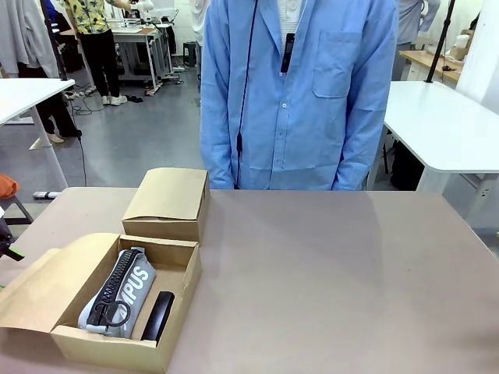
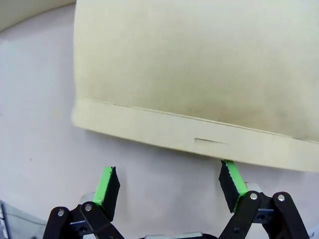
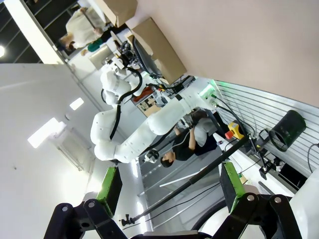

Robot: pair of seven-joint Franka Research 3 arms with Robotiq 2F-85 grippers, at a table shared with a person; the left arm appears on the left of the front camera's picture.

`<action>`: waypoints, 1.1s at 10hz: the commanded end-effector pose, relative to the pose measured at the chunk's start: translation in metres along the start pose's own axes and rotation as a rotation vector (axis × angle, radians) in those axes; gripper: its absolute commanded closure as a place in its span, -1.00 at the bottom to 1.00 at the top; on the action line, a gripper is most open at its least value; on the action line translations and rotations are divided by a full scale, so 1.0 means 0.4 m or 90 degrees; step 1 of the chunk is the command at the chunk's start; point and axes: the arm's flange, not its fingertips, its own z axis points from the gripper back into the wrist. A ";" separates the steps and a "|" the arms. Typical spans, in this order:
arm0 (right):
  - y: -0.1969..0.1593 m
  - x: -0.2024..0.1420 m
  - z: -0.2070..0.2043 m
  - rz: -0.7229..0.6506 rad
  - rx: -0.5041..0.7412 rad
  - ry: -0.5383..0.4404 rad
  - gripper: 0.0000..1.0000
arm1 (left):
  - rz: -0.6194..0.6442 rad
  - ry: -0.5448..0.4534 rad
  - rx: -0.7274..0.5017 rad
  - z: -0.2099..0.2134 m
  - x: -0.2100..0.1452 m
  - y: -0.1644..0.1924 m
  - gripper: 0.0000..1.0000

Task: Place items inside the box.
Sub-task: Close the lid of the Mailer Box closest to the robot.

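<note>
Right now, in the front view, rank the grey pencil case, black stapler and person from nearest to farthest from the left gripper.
From the left gripper at the left edge:
1. grey pencil case, in the open box.
2. black stapler, right of it.
3. person, beyond the table.

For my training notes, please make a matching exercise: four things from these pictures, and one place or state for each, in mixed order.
Things:
1. grey pencil case
2. black stapler
3. left gripper
4. person

Places or states:
a. at the table's far side
b. open, beside a cardboard flap
c. in the box, left part
d. in the box, right of the case

Pairs: 1-c, 2-d, 3-b, 4-a
</note>
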 end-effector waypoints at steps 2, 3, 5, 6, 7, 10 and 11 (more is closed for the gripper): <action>0.010 -0.004 0.002 0.009 0.016 -0.002 -1.00 | 0.016 0.026 0.010 0.017 -0.031 0.020 -1.00; 0.010 -0.004 0.002 0.009 0.016 -0.002 -1.00 | 0.013 0.039 -0.002 0.002 -0.044 0.018 -1.00; 0.010 -0.004 0.002 0.009 0.016 -0.002 -1.00 | 0.026 0.011 -0.001 -0.016 -0.042 0.016 -1.00; 0.010 -0.004 0.002 0.009 0.016 -0.002 -1.00 | 0.027 -0.001 0.000 -0.026 -0.037 0.014 -1.00; 0.010 -0.004 0.002 0.009 0.016 -0.002 -1.00 | 0.025 -0.011 -0.009 -0.037 -0.031 0.008 -1.00; 0.010 -0.004 0.002 0.009 0.016 -0.002 -1.00 | 0.027 -0.076 -0.017 -0.054 -0.001 -0.004 -1.00; 0.010 -0.004 0.002 0.009 0.016 -0.002 -1.00 | 0.030 -0.100 -0.018 -0.057 0.014 -0.010 -1.00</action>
